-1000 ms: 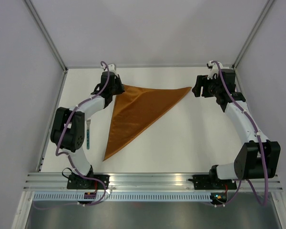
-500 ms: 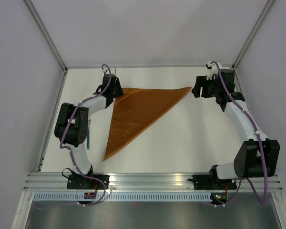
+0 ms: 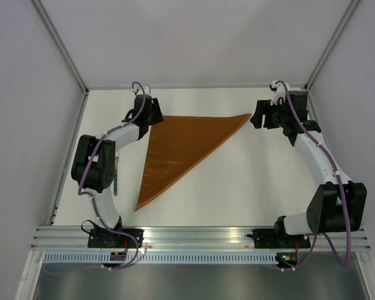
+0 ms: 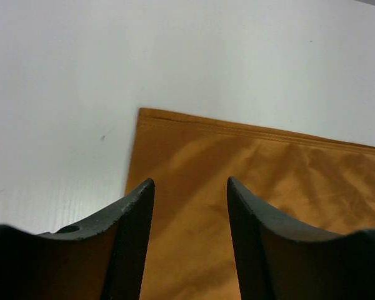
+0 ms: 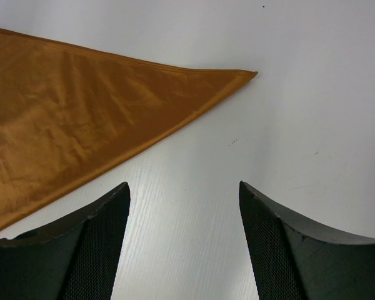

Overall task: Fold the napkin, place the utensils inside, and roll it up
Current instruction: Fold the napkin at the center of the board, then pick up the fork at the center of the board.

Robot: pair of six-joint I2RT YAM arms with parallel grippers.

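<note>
Rust-brown cloth, the napkin (image 3: 175,147), lies flat on the white desk (image 3: 256,181), folded into a triangle. The left gripper (image 4: 189,184) sits at the napkin's far-left corner with its jaws a moderate way apart. In its wrist view, cloth fills the gap between the two fingers (image 4: 128,225). The hemmed corner lies just ahead of the finger on the left of that view. Nothing is clamped, and whether the tips touch the cloth cannot be told. From this gripper the napkin runs off to the right along one hemmed edge and narrows back toward the arm bases to a long point.

The right gripper (image 5: 183,186) is spread wide and holds nothing. Bare desk shows between its fingers (image 5: 281,250). The napkin's thin right tip lies ahead of it, roughly in line with the finger on the right of that view, and the cloth widens away to the front-left. From above, this gripper is just beside that tip, not over it.

A teal-handled utensil (image 3: 115,185) lies on the desk well behind the left gripper, beside that arm's elbow and apart from the napkin. The arm hides a little of it.
</note>
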